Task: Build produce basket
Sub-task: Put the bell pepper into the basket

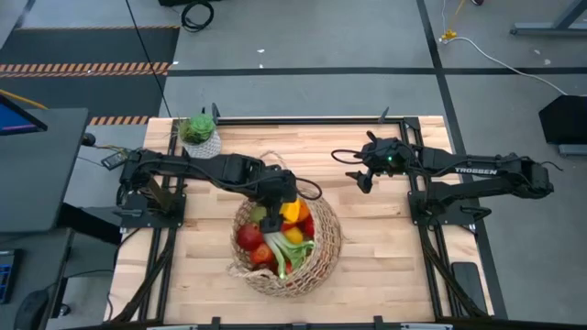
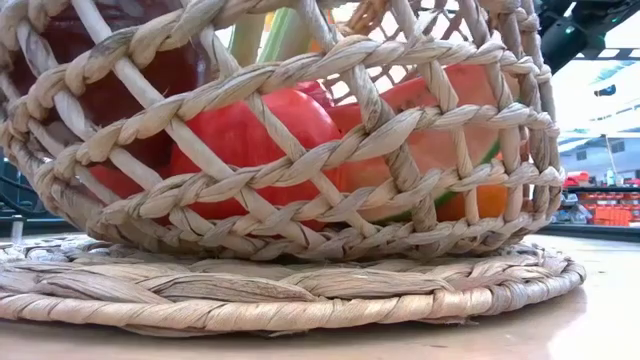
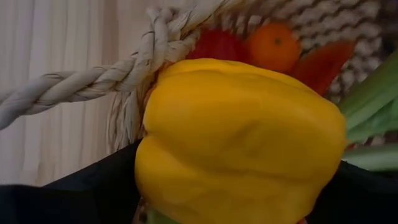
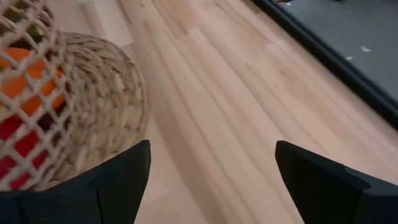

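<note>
Potted plant [image 1: 199,131] stands well apart from basket [image 1: 323,246].

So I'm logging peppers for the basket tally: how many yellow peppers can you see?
1: the yellow pepper between the left gripper's fingers over the basket. Others may lie hidden among the produce.

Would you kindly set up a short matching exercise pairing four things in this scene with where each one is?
1. yellow pepper
2. potted plant
3. right gripper
4. basket

a. over bare table, right of the basket
b. far-left table corner
c. middle of the table, filled with produce
d. between the left gripper's jaws, at the basket's rim

Pairs: 1-d, 2-b, 3-a, 4-c
</note>
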Controlling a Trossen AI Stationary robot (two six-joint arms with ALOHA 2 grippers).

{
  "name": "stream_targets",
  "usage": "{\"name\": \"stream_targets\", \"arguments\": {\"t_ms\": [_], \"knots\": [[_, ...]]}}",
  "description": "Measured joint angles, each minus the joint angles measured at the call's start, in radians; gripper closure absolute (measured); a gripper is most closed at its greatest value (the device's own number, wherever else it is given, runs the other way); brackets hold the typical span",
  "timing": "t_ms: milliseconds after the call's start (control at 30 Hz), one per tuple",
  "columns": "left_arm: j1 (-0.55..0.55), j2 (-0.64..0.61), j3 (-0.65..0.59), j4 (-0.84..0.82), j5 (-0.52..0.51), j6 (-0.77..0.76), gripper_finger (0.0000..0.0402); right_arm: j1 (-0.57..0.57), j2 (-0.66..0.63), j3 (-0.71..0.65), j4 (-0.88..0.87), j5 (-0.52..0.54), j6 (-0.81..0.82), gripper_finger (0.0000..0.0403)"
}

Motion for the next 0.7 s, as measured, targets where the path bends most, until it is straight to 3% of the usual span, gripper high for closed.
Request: {"name": "stream_targets", "arguments": {"t_ms": [233, 700], "knots": [[0.000, 0.000, 0.000, 0.127, 0.002, 0.001, 0.0049, 0.022, 0.005, -0.001, 0.049, -0.015, 0.016, 0.0055], [0.001, 0.000, 0.000, 0.168, 0.002, 0.001, 0.0049, 0.021, 0.006, -0.001, 0.054, -0.015, 0.016, 0.0055]]}}
